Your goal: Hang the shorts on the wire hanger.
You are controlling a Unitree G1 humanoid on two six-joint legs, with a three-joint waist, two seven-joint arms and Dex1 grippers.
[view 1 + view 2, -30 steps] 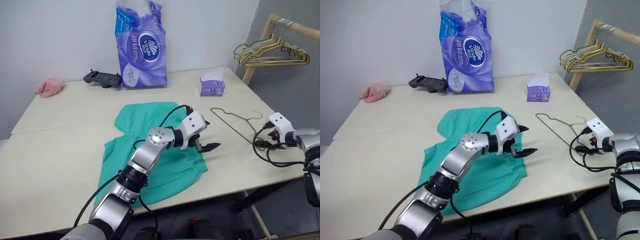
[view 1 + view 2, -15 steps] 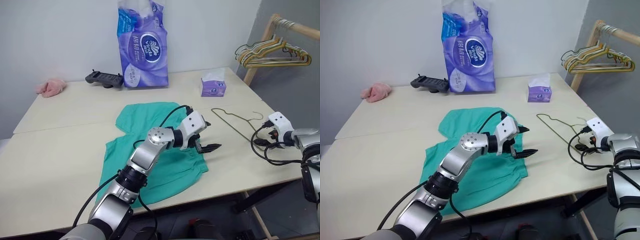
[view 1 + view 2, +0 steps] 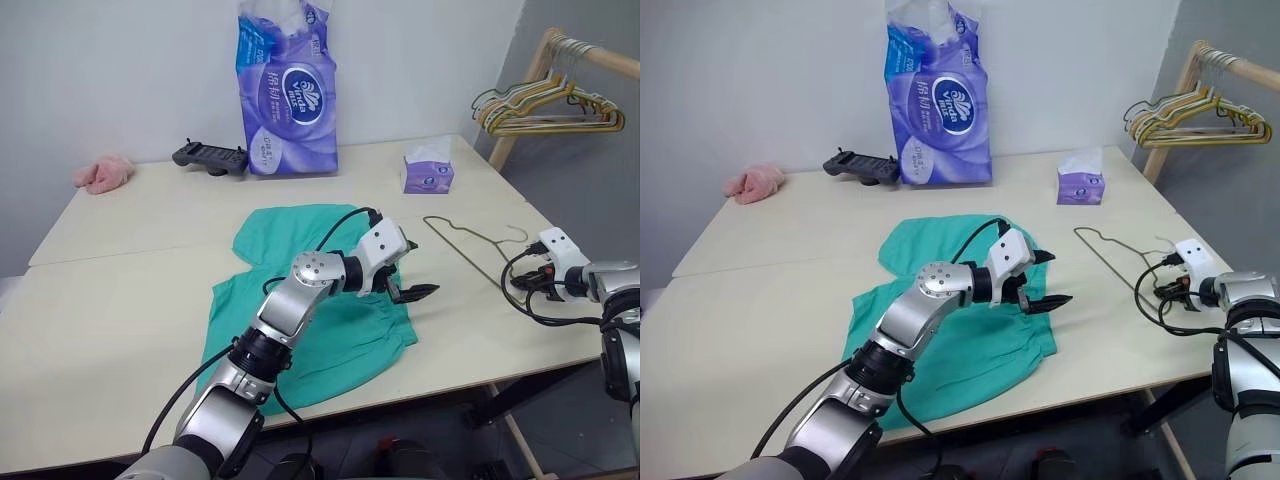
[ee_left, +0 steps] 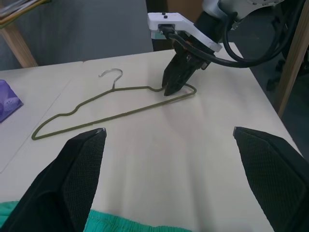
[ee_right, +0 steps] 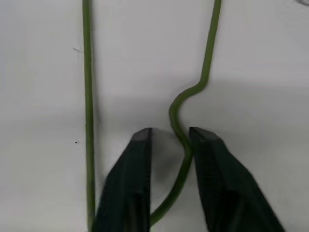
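The teal shorts (image 3: 345,345) lie spread flat at the table's middle. My left gripper (image 3: 419,268) hovers just past their right edge, pointing right, its fingers (image 4: 82,159) wide open and empty. To the right the thin olive wire hanger (image 4: 114,114) lies flat on the table, hook toward the far side. My right gripper (image 4: 169,90) points down at the hanger's near corner. In the right wrist view its fingers (image 5: 140,169) stand close together with the wire (image 5: 181,130) running between them, but it is not yet shut on the wire.
A purple toilet-paper pack (image 3: 288,90), a black controller (image 3: 208,156), a small tissue box (image 3: 427,172) and a pink cloth (image 3: 102,172) sit along the back. A wooden rack with several hangers (image 3: 545,105) stands beyond the table's right edge.
My right gripper's fingers are closing around the hanger's wire at its near corner. Neither hand has shifted place; the left gripper stays open.
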